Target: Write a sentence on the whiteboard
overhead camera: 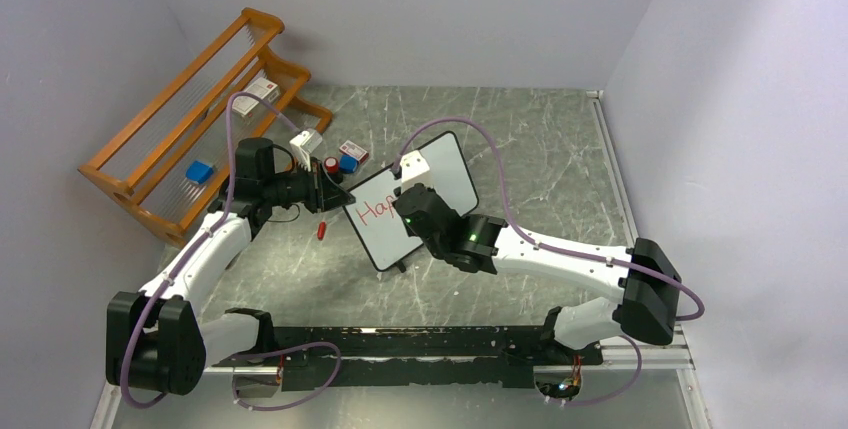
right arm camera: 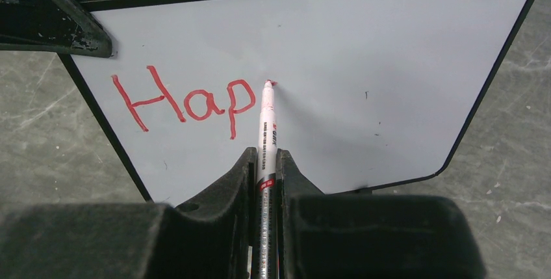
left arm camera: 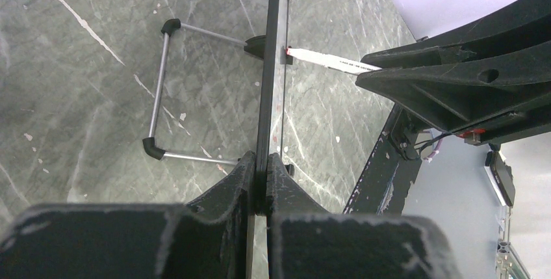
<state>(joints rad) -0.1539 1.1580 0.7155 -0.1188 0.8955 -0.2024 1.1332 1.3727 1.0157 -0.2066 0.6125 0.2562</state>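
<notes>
The whiteboard (right arm camera: 390,58) is propped up near the middle of the worktop (overhead camera: 560,169), between the two arms, with its face turned to the right arm. A wire stand (left arm camera: 159,90) with black-capped corners sits behind it. The sentence (right arm camera: 185,100) so far reads only "Hap" in red, at the left end of the board, so most of the writing is left to do.

The red marker (right arm camera: 267,129) has its tip on the white surface just right of the "p". The right end effector (right arm camera: 266,159) is closed narrowly on the marker's barrel. The left end effector (left arm camera: 260,168) is pinched onto the board's thin black frame at its left edge, clear of the lettering.

The board looks light, thin and stiff, with a slick face. It would probably slide or tip under pen pressure if it were not braced, so the frame edge is the right place to take it. A hold on the face would risk smearing fresh ink. Light, even pressure from the marker seems wise, since a hard push could twist the board in that narrow pinch.

Further out, a small red cap (overhead camera: 321,230) lies on the worktop near the board's left side. A few little boxes (overhead camera: 348,157) sit beyond the board, and a wooden rack (overhead camera: 180,119) stands at the far left.
</notes>
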